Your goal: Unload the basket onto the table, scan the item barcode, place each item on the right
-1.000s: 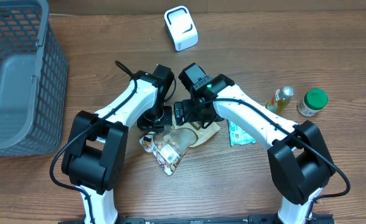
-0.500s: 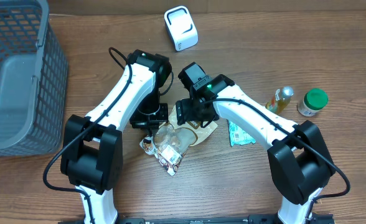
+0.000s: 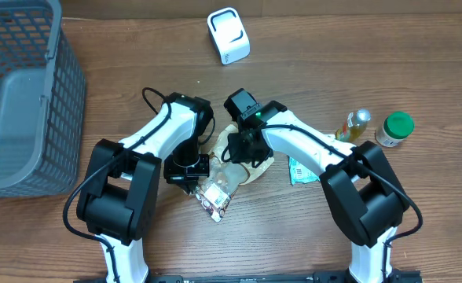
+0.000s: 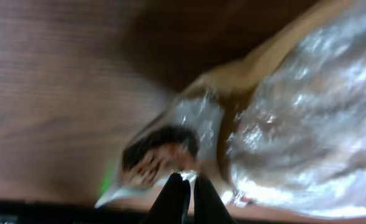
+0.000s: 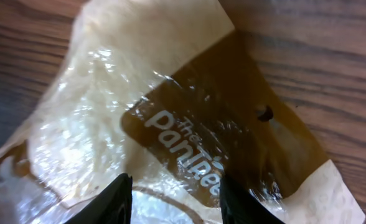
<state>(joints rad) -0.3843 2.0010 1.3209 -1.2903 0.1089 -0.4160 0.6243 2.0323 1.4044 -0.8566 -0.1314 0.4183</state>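
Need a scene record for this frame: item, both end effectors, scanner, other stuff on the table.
item: snack bag, clear film with a brown label, lying mid-table
left end effector: shut, empty, at the bag's edge
right end effector: open, fingers apart over the brown label
scanner: white unit at the far edge, apart from the bag
basket: grey, on the robot's left
other: teal packet, yellow bottle, green-lid jar, all on the robot's right
barcode: not made out in any view

A mock shop checkout on a wooden table point(image 3: 372, 47): grey shopping basket point(image 3: 19, 94) at nine o'clock, white barcode scanner point(image 3: 229, 34) at twelve, snack bag point(image 3: 218, 187) centre, bottle point(image 3: 354, 124) and jar point(image 3: 394, 129) at three.
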